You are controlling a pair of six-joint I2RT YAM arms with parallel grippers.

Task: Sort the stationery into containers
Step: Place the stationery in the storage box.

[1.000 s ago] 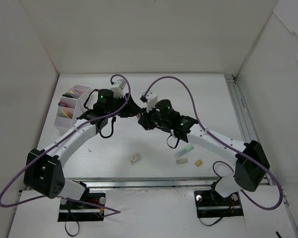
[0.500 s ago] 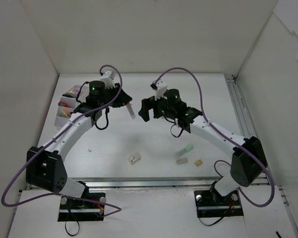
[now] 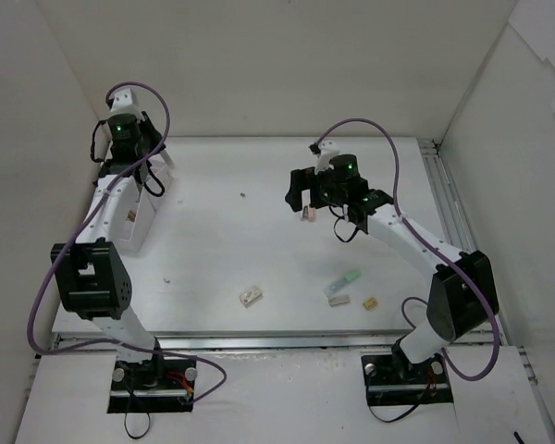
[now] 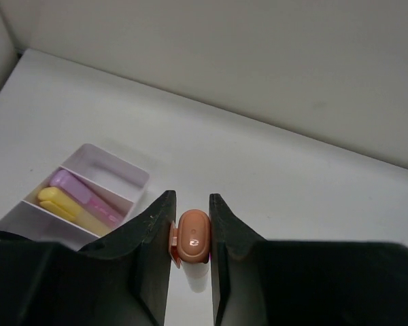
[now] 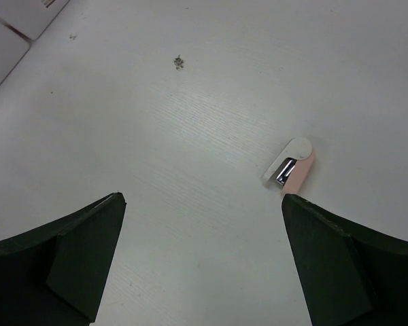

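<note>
White matt table (image 3: pixel 259 176) carries a thin-walled white plastic organiser (image 4: pixel 115 168) at its far left. A rounded yellow highlighter (image 4: pixel 58 199) and a pink highlighter (image 4: pixel 81 190) lie in one compartment. The left gripper (image 4: pixel 190 207) has swung from the centre to hang just beside the organiser, jaws clamped on a glossy orange-capped highlighter (image 4: pixel 192 239); a drop seems next. The right gripper (image 5: pixel 200 200), nearly shut a second ago, stands wide open and empty above a small pink pen (image 5: pixel 292 161) with a white cap and metal clip. A blocky eraser (image 3: pixel 251 296) waits near the front.
</note>
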